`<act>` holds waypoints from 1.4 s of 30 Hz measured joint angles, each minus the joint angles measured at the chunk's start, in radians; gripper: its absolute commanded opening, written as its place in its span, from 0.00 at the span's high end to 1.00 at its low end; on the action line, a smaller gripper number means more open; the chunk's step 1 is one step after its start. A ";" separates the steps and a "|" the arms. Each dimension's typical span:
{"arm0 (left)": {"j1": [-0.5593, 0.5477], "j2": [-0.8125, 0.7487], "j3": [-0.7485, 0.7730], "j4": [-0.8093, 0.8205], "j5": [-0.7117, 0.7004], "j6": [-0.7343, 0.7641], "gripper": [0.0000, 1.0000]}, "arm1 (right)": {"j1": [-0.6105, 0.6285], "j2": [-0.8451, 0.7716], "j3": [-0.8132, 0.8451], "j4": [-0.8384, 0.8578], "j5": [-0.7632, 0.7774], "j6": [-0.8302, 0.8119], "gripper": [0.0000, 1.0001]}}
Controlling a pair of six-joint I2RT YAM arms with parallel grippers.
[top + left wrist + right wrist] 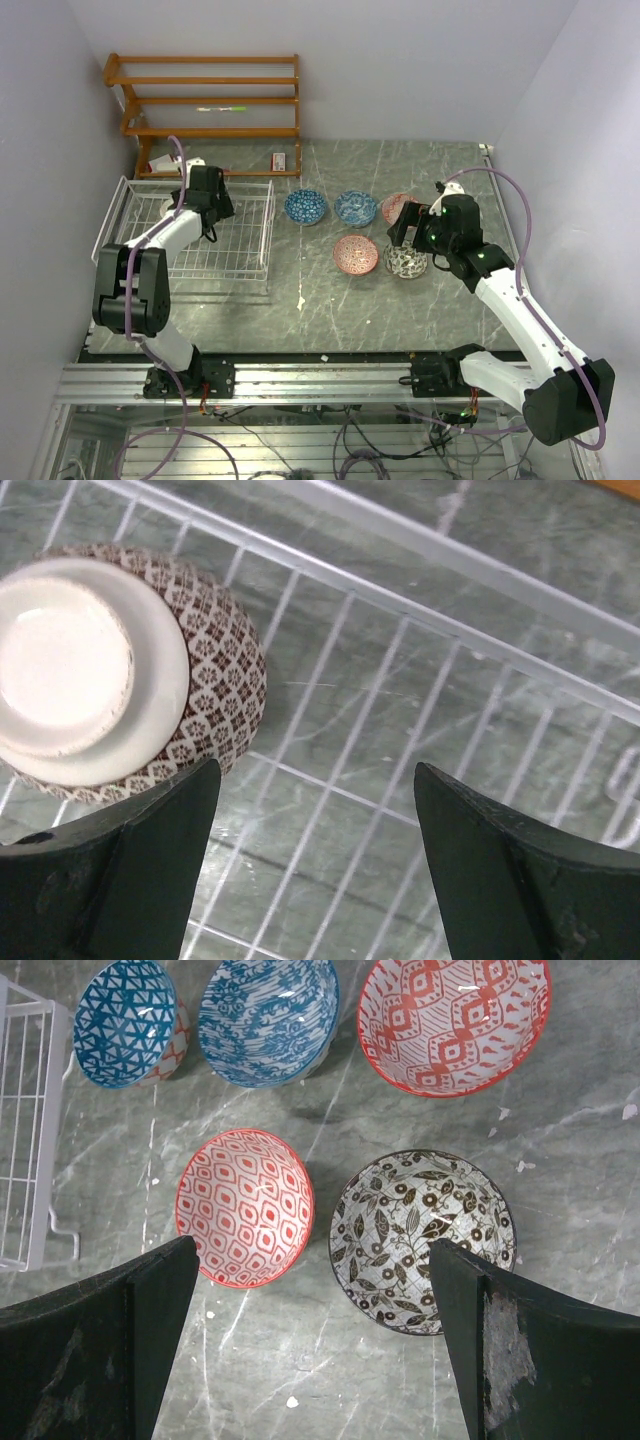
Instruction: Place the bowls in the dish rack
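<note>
White wire makes the dish rack (238,252), which stands on the left side of the grey table (330,310). Inside it, one brown bowl (130,670) lies upside down with its foot ring up; I think it sits steadier on the wires this way. The left gripper (315,780) hangs over the rack floor just beside this bowl, its jaws wide apart and empty.

To the right of the rack, five more bowls stand on the table, all mouth up. In the far row are a blue bowl (125,1020), a second blue bowl (268,1015) and a red bowl (455,1020). Nearer are a pink-red bowl (245,1205) and a black-and-white bowl (420,1240). The right gripper (312,1260) hovers over these two, jaws spread and holding nothing, probably so that one finger can go down inside a rim.
</note>
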 measured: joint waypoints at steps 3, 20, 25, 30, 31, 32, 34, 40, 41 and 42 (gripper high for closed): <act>0.029 0.017 -0.003 0.002 -0.021 0.000 0.10 | 0.000 0.000 0.000 0.000 0.000 0.000 0.00; 0.180 0.074 -0.009 0.042 -0.110 0.007 0.08 | 0.000 0.034 0.003 -0.001 -0.002 0.002 0.00; 0.224 0.087 -0.009 0.063 -0.108 -0.002 0.08 | 0.000 0.035 0.005 -0.001 -0.004 0.010 0.00; 0.231 0.086 -0.020 0.080 -0.097 -0.003 0.01 | 0.000 0.036 0.005 0.000 -0.008 0.020 0.00; 0.231 0.084 -0.022 0.083 -0.087 -0.005 0.00 | 0.000 0.037 0.004 0.000 -0.009 0.021 0.00; 0.231 0.076 -0.026 0.084 -0.070 -0.008 0.01 | 0.000 0.037 0.004 0.000 -0.010 0.023 0.00; 0.226 0.049 -0.042 0.083 -0.041 -0.016 0.01 | 0.000 0.037 0.004 0.000 -0.009 0.025 0.00; 0.131 -0.100 -0.061 0.059 -0.011 -0.036 0.01 | 0.000 0.037 0.004 0.000 -0.009 0.024 0.00; 0.101 -0.135 -0.061 0.056 -0.010 -0.039 0.01 | 0.000 0.037 0.004 0.000 -0.009 0.024 0.00; 0.073 -0.164 -0.061 0.055 -0.009 -0.040 0.01 | 0.000 0.037 0.004 0.000 -0.009 0.025 0.00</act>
